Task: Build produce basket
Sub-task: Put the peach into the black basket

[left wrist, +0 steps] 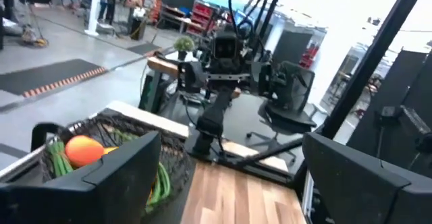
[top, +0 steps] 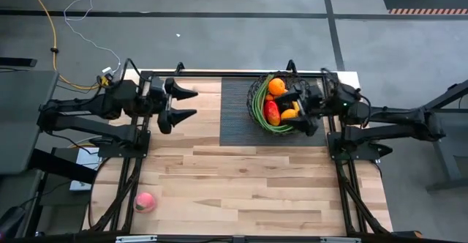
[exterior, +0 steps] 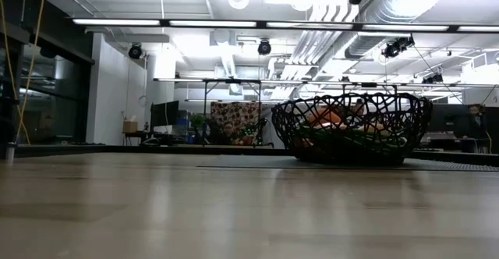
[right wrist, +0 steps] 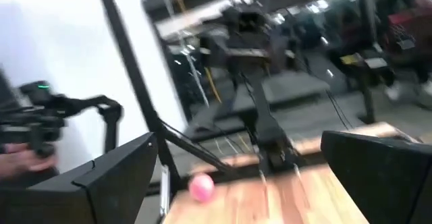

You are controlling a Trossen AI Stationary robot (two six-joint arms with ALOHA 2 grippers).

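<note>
The black wire basket (top: 257,113) stands on the dark ribbed mat (top: 238,111) at the table's far side. In it lie an orange (top: 276,86), a red mango (top: 272,113) and long green stalks (top: 262,120). A pink peach (top: 145,202) rests on the bare wood near the front left corner. My right gripper (top: 294,107) hovers open above the basket's right half, pointing left, with nothing between its fingers. My left gripper (top: 189,104) is open in the air to the left of the mat, pointing at the basket (left wrist: 101,150).
The wooden tabletop (top: 241,177) lies bare in front of the mat, apart from the peach (right wrist: 201,187). Black frame rails (top: 219,74) run along the table's far edge and down both sides. The low view shows the basket (exterior: 351,126) standing on the mat.
</note>
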